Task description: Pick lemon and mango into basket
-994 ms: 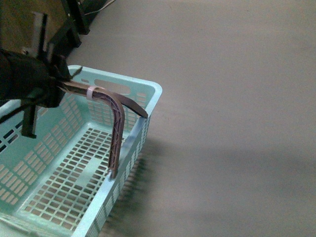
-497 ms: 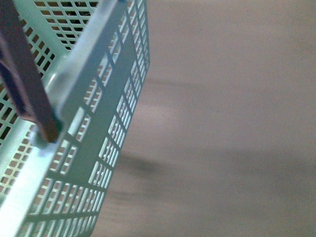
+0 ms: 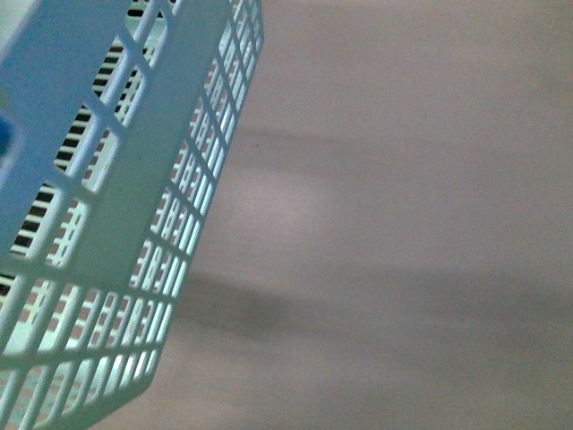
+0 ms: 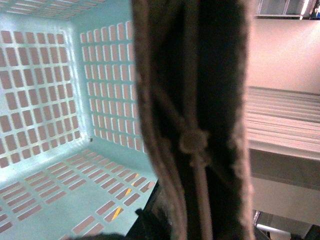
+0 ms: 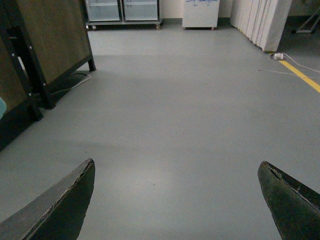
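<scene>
The teal basket [image 3: 134, 224] hangs very close to the front camera, and its slotted wall fills the left of that view, tilted. In the left wrist view I look into its empty slotted inside [image 4: 50, 100]. The brown ribbed handle [image 4: 195, 100] runs straight through the middle, and my left gripper [image 4: 190, 220] is shut on it, its jaws mostly hidden behind the handle. My right gripper [image 5: 177, 200] is open above bare grey floor, with nothing between its fingers [image 5: 65, 205]. The lemon and the mango are out of view.
Grey floor [image 3: 403, 224] spreads to the right of the basket. In the right wrist view a dark-framed brown cabinet [image 5: 45, 50] stands at one side, glass-fronted units [image 5: 122, 10] and a white curtain [image 5: 260, 20] are far back, and a yellow floor line [image 5: 302, 75] runs near a cable.
In the front view the basket has come up much closer to the camera. The handle and the left arm have left that view, and the basket's wall now fills the left.
</scene>
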### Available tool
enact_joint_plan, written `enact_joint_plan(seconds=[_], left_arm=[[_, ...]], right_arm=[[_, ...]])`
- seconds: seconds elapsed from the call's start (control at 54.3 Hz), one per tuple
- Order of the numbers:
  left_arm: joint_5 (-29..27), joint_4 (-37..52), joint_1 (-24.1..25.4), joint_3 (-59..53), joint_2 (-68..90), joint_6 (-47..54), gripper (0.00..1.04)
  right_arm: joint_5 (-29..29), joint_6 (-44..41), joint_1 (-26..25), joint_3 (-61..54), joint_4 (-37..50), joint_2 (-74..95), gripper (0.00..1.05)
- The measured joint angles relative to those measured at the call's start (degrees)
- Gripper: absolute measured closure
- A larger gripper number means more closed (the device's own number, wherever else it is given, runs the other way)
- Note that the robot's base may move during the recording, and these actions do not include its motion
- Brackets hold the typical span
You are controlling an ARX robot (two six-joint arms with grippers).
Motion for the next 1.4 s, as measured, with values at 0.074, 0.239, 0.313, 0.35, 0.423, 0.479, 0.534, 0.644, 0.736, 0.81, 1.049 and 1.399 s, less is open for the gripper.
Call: enact_joint_plan(seconds=[0.074, 0.239, 0.313, 0.35, 0.423, 0.479, 0.534, 0.644, 0.736, 0.81, 1.049, 1.399], left_arm=[[0.0, 0.0, 0.0, 0.0, 0.0, 0.0, 1.00], [0.0, -0.3, 0.0, 0.0, 0.1, 0.1, 1.00], [0.0, -0.3, 0.0, 0.0, 0.1, 0.1, 1.00], [0.0, -0.3, 0.0, 0.0, 0.1, 0.1, 1.00], [0.0, -0.3, 0.0, 0.0, 0.1, 0.1, 1.00], [0.0, -0.3, 0.0, 0.0, 0.1, 0.1, 1.00], [0.0, -0.3, 0.0, 0.0, 0.1, 0.1, 1.00], [0.0, -0.3, 0.0, 0.0, 0.1, 0.1, 1.00], [0.0, -0.3, 0.0, 0.0, 0.1, 0.1, 1.00], [0.0, -0.3, 0.0, 0.0, 0.1, 0.1, 1.00], [0.0, -0.3, 0.0, 0.0, 0.1, 0.1, 1.00], [0.0, -0.3, 0.0, 0.0, 0.1, 0.1, 1.00]], right_arm=[[0.0, 0.0, 0.0, 0.0, 0.0, 0.0, 0.09], [0.0, 0.0, 0.0, 0.0, 0.0, 0.0, 0.09], [0.0, 0.0, 0.0, 0.0, 0.0, 0.0, 0.09], [0.0, 0.0, 0.0, 0.0, 0.0, 0.0, 0.09], [0.0, 0.0, 0.0, 0.0, 0.0, 0.0, 0.09], [0.0, 0.0, 0.0, 0.0, 0.0, 0.0, 0.09], [0.0, 0.0, 0.0, 0.0, 0.0, 0.0, 0.09], [0.0, 0.0, 0.0, 0.0, 0.0, 0.0, 0.09], [0.0, 0.0, 0.0, 0.0, 0.0, 0.0, 0.09], [0.0, 0.0, 0.0, 0.0, 0.0, 0.0, 0.09], [0.0, 0.0, 0.0, 0.0, 0.0, 0.0, 0.09], [0.0, 0.0, 0.0, 0.0, 0.0, 0.0, 0.09]])
